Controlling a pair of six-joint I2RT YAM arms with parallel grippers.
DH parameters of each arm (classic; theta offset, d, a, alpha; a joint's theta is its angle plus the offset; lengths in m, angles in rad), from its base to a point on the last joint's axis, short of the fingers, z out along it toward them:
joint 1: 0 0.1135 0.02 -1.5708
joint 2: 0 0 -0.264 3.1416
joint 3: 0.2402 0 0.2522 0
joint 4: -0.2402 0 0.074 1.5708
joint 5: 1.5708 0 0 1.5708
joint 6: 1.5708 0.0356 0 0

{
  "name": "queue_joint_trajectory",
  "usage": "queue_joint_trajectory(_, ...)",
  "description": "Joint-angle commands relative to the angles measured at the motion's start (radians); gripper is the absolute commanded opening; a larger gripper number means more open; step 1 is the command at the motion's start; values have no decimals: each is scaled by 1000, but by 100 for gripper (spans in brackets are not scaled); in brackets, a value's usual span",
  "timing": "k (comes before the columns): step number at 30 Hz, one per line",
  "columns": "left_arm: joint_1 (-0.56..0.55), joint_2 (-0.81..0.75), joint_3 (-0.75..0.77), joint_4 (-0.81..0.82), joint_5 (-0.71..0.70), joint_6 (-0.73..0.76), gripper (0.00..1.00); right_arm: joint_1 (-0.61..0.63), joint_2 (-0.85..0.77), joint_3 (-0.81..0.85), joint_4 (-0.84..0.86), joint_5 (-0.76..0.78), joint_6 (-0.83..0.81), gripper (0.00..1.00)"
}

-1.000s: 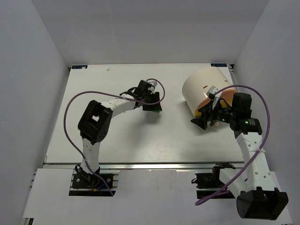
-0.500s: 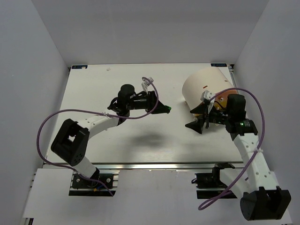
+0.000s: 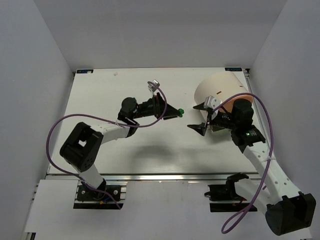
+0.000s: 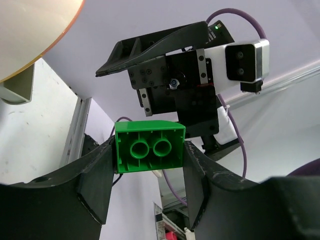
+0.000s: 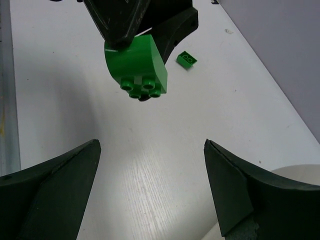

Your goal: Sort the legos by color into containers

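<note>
The left gripper (image 3: pixel 175 113) is clamping a green brick (image 3: pixel 181 112). The right gripper (image 3: pixel 197 117) is gaping empty, brick straight ahead.

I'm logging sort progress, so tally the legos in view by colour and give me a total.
Green legos: 2, the held lego in the left gripper and the loose lego lying on the table.
Purple legos: 0 in view.
Orange legos: 0 in view.
Total: 2.
</note>
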Motion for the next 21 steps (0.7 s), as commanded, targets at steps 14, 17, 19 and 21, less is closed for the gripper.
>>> queue_joint_trajectory(14, -4, 41, 37, 54, 0, -58, 27, 195, 85, 86, 214, 164, 63, 89)
queue_joint_trajectory(17, -4, 47, 36, 63, 0, -60, 27, 214, 91, 89, 219, 187, 60, 86)
queue_joint_trajectory(19, -4, 50, 36, 65, -3, -60, 27, 224, 97, 91, 220, 192, 61, 79)
queue_joint_trajectory(21, -4, 52, 37, 66, -3, -60, 27, 229, 97, 88, 220, 199, 63, 71)
